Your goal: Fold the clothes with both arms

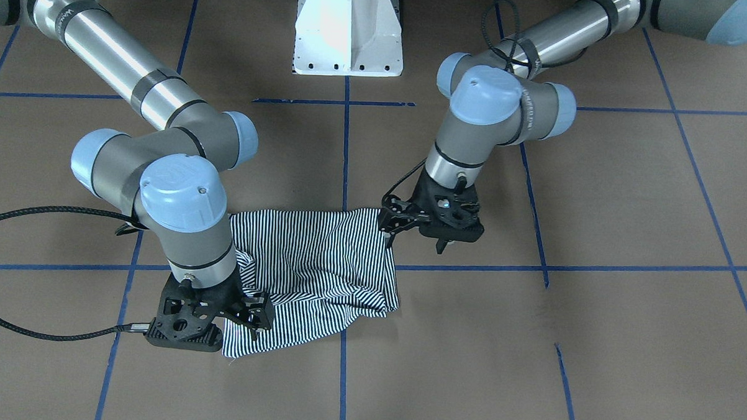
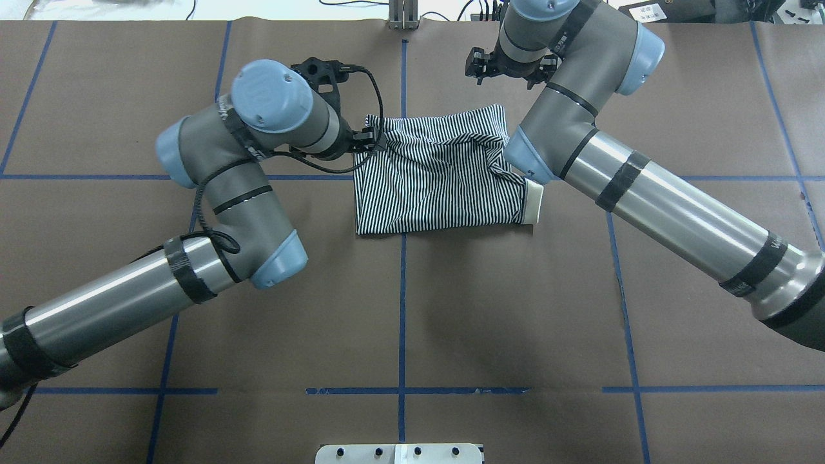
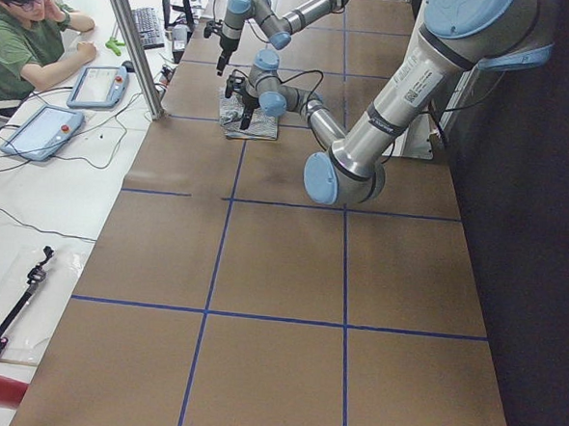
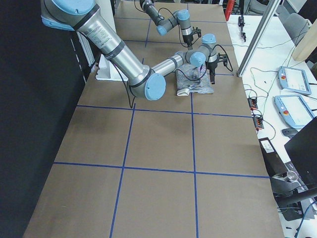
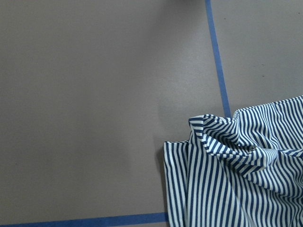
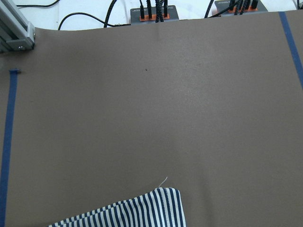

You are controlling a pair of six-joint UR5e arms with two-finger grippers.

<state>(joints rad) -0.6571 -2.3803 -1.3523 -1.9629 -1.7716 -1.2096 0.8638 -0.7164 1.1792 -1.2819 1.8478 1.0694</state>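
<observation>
The striped polo shirt (image 1: 322,258) (image 2: 438,174) lies folded and rumpled on the brown table, and its cream collar (image 2: 532,203) shows at one end. My left gripper (image 1: 390,226) (image 2: 368,140) hovers at the shirt's corner, open and holding nothing. My right gripper (image 1: 255,318) (image 2: 475,64) hangs over the opposite corner, also open and empty. The left wrist view shows a bunched corner of the shirt (image 5: 246,175) lying on the table. In the right wrist view, only a flat corner of the shirt (image 6: 137,210) is visible. No fingers appear in either wrist view.
The white pedestal base (image 1: 348,32) stands at the robot's side of the table. Blue tape lines (image 2: 403,290) cross the brown surface. A person (image 3: 25,33) sits at a side bench with tablets. Cable boxes (image 6: 151,12) sit at the table's far edge.
</observation>
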